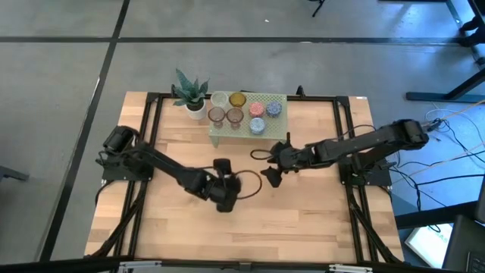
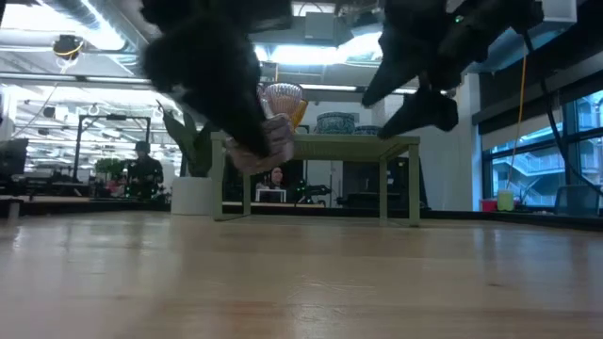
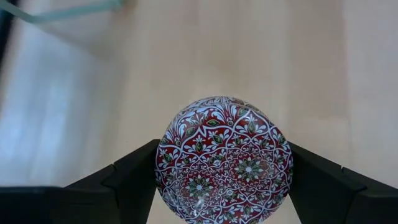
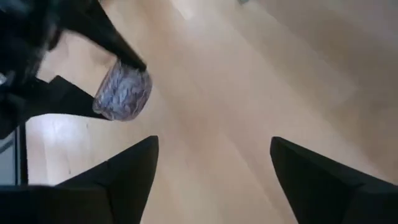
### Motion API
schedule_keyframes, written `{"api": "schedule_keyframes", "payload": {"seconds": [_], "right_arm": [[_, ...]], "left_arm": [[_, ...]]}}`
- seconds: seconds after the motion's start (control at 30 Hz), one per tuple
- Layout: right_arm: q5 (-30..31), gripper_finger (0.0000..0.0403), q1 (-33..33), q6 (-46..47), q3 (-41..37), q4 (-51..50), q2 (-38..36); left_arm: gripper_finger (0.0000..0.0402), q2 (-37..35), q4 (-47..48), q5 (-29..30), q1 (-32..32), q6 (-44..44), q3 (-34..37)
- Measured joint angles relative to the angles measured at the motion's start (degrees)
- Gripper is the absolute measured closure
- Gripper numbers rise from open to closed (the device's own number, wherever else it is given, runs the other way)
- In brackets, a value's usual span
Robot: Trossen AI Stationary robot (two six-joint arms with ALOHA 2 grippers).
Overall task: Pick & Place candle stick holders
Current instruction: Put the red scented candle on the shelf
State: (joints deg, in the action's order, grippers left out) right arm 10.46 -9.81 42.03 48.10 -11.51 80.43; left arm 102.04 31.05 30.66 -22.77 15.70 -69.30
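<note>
Two arms are seen over the wooden table (image 1: 303, 220), described left to right. The left gripper (image 1: 222, 189) is held near the table's middle and is clenched on a red patterned candle holder (image 3: 224, 158); its fingers (image 3: 127, 180) are pressed against both sides of the cup, which is lifted off the wood in the low view. At the far edge a potted spiky plant (image 1: 189, 92) is placed just beside the pale green perforated stand (image 1: 227, 135). Six candle holders are set on the stand: a clear one (image 1: 220, 99), an amber one (image 1: 238, 99), two brownish ones (image 1: 217, 115), a pink one (image 1: 256, 109) and a blue one (image 1: 273, 108), with another blue one (image 1: 257, 126) in front. The right gripper (image 1: 274, 173) is held right of the left one, nothing between its spread fingers (image 4: 134, 171).
</note>
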Motion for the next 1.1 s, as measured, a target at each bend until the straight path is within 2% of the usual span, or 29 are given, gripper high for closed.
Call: {"api": "schedule_keyframes", "payload": {"seconds": [0.1,0.33,0.47,0.73,1.1], "right_arm": [[-0.78,0.0098,-0.71,3.29,-0.02,1.34,2.30],[-7.72,0.0100,-1.51,5.27,-0.02,12.81,5.13],[-7.65,0.0100,-1.46,6.54,-0.02,15.04,5.13],[-5.90,0.0100,-1.48,12.96,0.00,15.87,5.15],[-3.98,0.0101,-1.48,12.26,0.00,16.32,5.15]], "left_arm": [[0.0109,0.00,-2.84,2.14,1.47,-0.74,0.00],[0.0109,0.00,-11.09,2.86,2.78,-4.76,0.00],[0.0109,0.00,-12.87,3.33,2.71,-7.11,-0.02],[0.0109,-0.02,-17.13,8.14,2.89,-12.47,-0.02],[0.0109,-0.02,-24.00,10.84,3.31,-18.03,-0.02]]}}
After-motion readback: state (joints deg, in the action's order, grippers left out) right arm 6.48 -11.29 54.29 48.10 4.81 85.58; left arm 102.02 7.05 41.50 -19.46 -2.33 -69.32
